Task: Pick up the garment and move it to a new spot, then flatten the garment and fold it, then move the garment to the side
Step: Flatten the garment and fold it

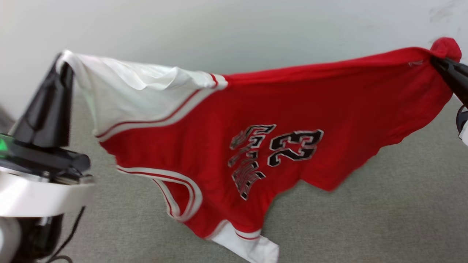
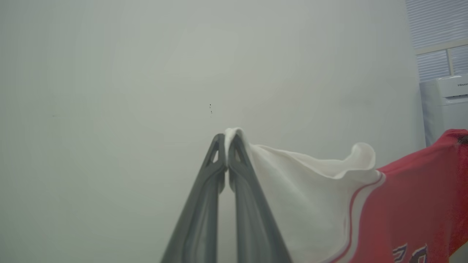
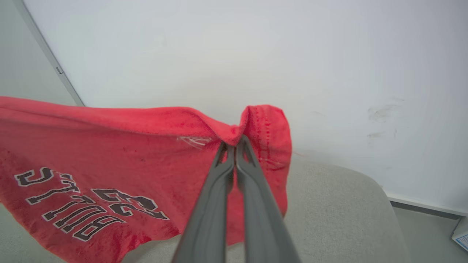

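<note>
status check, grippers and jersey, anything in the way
Both shut on cloth: left gripper on the white end, right gripper on a red corner. garment stretched between them, hanging over grey surface. Nothing seen in the way.

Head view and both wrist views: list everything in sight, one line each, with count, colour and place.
garment: one, red with white sleeves, striped trim and black white-edged numerals; held up and stretched between the two grippers, over the grey surface.
grey surface: one, grey, cloth-like; below the garment.
wall: one, white, scuffed at the right; behind the surface.
appliance: one, white; at the right edge of the left wrist view, under a window with blinds.
left gripper: one, dark; shut on a white sleeve edge.
right gripper: one, dark; shut on a red corner of the garment.
</note>
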Available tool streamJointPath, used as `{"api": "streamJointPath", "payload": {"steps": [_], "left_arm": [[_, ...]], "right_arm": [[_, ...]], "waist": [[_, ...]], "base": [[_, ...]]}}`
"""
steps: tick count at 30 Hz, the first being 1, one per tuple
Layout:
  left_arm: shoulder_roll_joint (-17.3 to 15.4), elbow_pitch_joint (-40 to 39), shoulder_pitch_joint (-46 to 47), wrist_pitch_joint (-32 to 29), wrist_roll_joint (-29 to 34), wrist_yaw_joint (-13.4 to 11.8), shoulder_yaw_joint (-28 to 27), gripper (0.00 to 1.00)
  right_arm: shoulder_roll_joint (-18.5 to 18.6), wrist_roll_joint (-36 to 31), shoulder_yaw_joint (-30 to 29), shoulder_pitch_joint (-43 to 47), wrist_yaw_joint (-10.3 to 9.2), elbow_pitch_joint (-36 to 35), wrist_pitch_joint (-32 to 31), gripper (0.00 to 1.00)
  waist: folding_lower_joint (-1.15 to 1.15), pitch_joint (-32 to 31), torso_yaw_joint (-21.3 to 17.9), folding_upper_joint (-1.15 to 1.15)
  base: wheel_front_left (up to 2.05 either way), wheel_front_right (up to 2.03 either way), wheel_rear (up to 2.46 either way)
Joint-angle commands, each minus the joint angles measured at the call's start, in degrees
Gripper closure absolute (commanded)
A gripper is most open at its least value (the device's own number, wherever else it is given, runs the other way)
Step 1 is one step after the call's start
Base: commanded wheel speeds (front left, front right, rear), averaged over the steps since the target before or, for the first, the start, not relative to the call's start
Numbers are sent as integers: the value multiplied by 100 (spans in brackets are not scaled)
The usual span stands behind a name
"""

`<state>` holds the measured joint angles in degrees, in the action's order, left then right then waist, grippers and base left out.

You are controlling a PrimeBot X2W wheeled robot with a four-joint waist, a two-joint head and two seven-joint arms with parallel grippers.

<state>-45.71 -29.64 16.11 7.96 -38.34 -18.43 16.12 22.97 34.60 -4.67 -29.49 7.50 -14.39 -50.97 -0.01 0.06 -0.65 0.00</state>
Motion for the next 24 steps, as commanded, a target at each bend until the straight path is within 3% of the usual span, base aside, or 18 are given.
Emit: {"api": "streamJointPath", "payload": {"steps": [1, 13, 24], "left_arm": [[-44, -50, 110, 50, -32, -32, -110, 100], [-386, -246, 891, 61, -289, 35, -920, 100], [-625, 412, 2816, -169, -697, 674, -1078, 100]], "right_arm": [[-58, 37, -17, -101, -2, -98, 4, 100], [-210, -54, -99, -555, -2, -686, 198, 100], [-34, -519, 216, -1728, -3, -580, 841, 100]], "waist": [[1, -21, -85, 0], [1, 282, -314, 0], [1, 1605, -309, 0]], "base": [[0, 0, 0], [0, 0, 0], [0, 0, 0]]}}
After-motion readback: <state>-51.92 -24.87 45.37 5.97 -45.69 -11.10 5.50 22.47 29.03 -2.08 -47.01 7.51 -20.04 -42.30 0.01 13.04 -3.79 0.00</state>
